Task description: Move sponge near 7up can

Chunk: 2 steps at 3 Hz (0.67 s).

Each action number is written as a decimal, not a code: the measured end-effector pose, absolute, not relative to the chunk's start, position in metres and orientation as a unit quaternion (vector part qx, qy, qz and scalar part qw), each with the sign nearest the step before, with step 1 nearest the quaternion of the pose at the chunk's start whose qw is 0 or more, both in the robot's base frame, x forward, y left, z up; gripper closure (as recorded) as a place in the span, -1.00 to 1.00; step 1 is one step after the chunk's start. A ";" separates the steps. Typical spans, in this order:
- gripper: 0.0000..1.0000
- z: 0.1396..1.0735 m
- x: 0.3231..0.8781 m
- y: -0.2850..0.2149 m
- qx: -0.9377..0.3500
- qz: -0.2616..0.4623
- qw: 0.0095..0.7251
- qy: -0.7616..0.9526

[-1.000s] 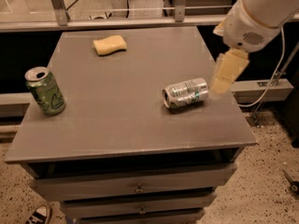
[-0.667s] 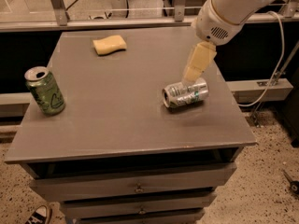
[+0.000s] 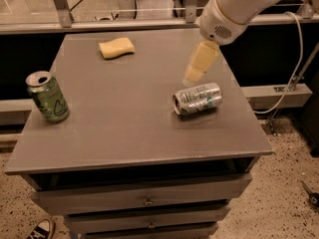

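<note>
At the left edge of the surface [image 3: 124,128] a green can [image 3: 47,97] stands upright, no part of my job, so I leave it alone. Further back and a little right lies the sponge [image 3: 116,48], flat on its broad face, which I judge keeps it steady for a grab from above. Its long axis runs left to right, roughly along the rear edge. It is well apart from its target, so the carry is not yet done. The gripper [image 3: 191,79] hangs in the air just behind the 7up can [image 3: 197,98], angled down to the left and carrying nothing; whether it is open or closed I cannot tell. The 7up can lies on its side, top facing left, so I expect a nudge could roll it.
</note>
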<state>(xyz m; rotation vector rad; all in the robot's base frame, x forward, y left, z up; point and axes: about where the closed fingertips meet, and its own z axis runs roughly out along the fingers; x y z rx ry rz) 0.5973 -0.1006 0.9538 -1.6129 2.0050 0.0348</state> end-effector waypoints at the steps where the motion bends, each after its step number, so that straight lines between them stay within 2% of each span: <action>1: -1.00 0.960 0.642 -0.051 -0.597 0.037 0.323 0.733; 2: -1.00 0.951 0.697 -0.002 -0.577 0.068 0.357 0.731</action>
